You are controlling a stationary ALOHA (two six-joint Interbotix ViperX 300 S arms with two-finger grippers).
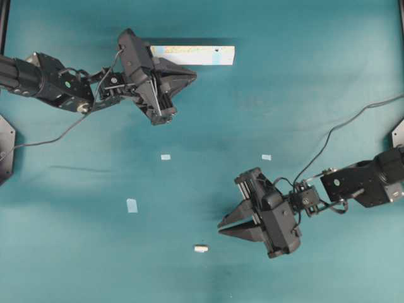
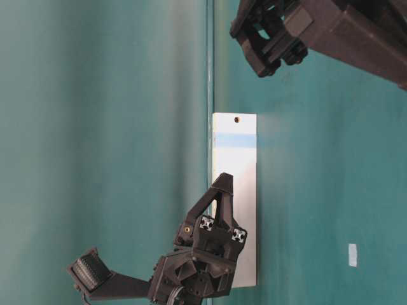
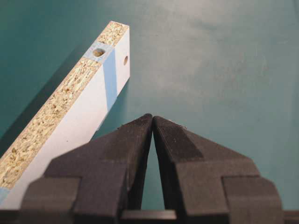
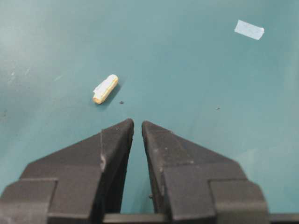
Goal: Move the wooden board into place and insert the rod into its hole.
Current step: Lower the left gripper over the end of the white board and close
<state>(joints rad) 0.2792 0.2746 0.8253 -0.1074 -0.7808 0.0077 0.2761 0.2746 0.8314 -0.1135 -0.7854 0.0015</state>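
Observation:
The wooden board (image 1: 196, 55) stands on its long edge at the far side of the table, with its light blue patch (image 1: 216, 57) and the hole (image 1: 218, 48) toward its right end. In the left wrist view the board (image 3: 70, 116) has a hole (image 3: 98, 52) in its speckled edge and another in its white face. My left gripper (image 1: 192, 74) is shut and empty, just in front of the board's middle. The rod (image 1: 201, 249) lies on the table near the front. My right gripper (image 1: 221, 227) is shut and empty, a little to the rod's right; the rod (image 4: 105, 88) lies ahead-left of its tips (image 4: 137, 123).
Pale blue tape squares lie on the teal table: one (image 1: 165, 157) at centre, one (image 1: 266, 157) to its right and one (image 1: 132, 205) lower left. A cable (image 1: 341, 126) trails from the right arm.

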